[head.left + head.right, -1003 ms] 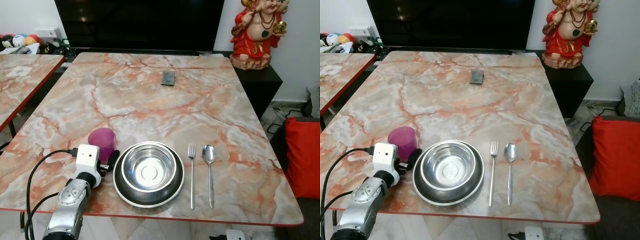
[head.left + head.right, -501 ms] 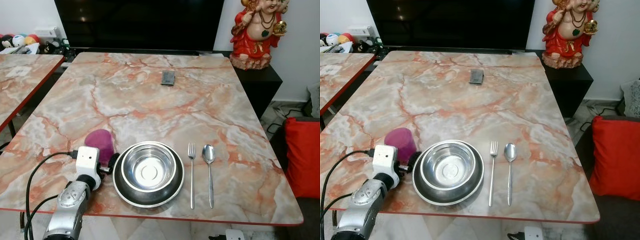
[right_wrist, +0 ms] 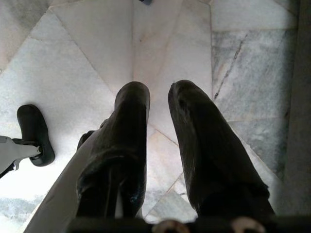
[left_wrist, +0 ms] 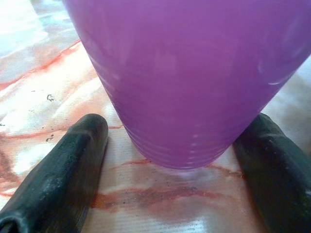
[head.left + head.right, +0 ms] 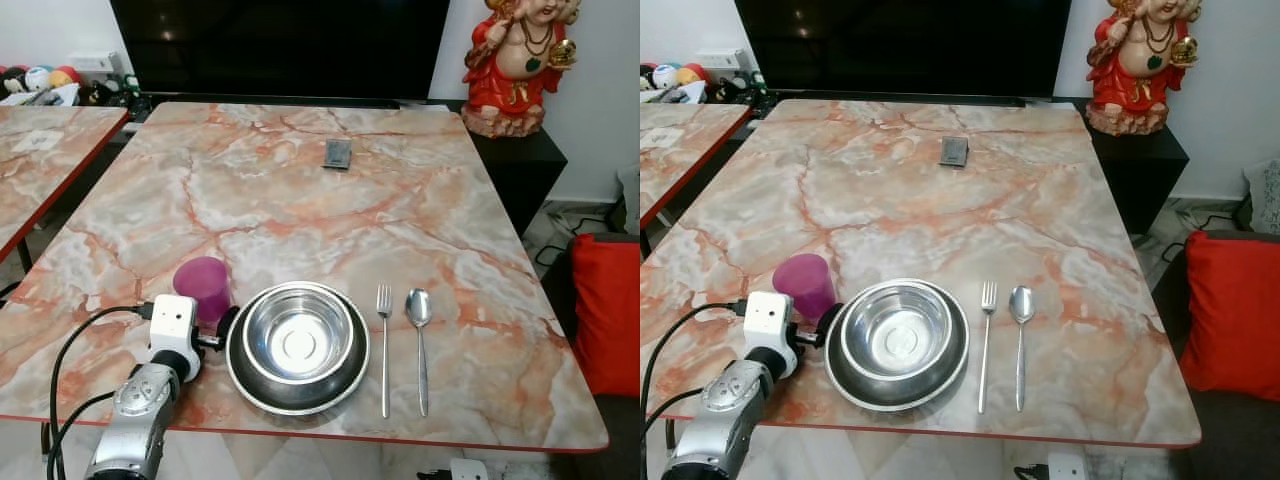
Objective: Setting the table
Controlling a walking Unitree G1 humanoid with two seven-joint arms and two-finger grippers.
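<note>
From the head camera I see my left end effector at the purple cup, which stands upright on the counter just left of the steel bowl. The wrist camera shows both fingers spread, apparently just clear of the cup's base. The right end effector hangs nearly closed and empty over the floor.

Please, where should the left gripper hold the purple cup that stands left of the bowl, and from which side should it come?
Probably low on the purple cup, coming level from the near table edge, as the left gripper is placed now. The cup stands upright and narrows downward, so the open fingers fit either side of its base. The steel bowl stands close on its right.
</note>
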